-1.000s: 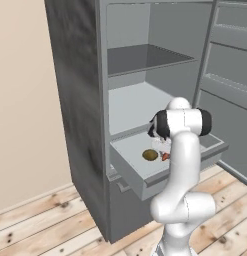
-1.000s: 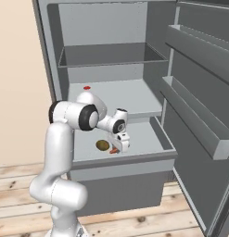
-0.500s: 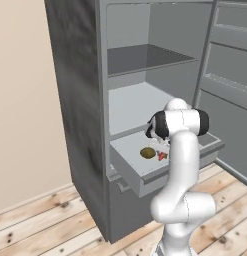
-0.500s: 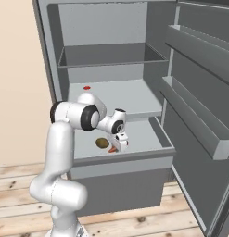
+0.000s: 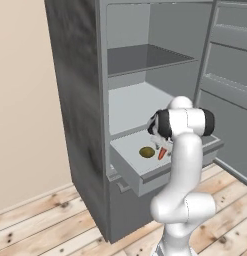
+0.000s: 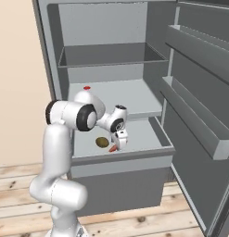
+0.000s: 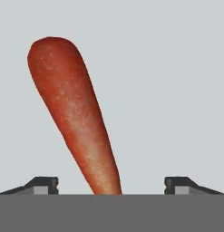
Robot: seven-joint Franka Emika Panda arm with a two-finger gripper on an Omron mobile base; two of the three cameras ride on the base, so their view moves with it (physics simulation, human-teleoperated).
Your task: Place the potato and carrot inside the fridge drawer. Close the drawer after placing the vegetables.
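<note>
Jaws spread wide, gripping nothing. Carrot (image 7: 77, 118) lies in drawer (image 6: 155, 127) between them, untouched, long axis running away from hand. Potato (image 6: 102, 142) just beside carrot. Drawer open.

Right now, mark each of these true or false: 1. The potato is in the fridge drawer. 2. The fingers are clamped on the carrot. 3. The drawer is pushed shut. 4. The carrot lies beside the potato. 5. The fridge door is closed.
1. True: the potato sits in the fridge drawer.
2. False: in the hand view the fingers stand apart, clear of the carrot.
3. False: the drawer is pulled out.
4. True: the two lie side by side on the drawer floor.
5. False: the fridge stands open, its door swung wide.
</note>
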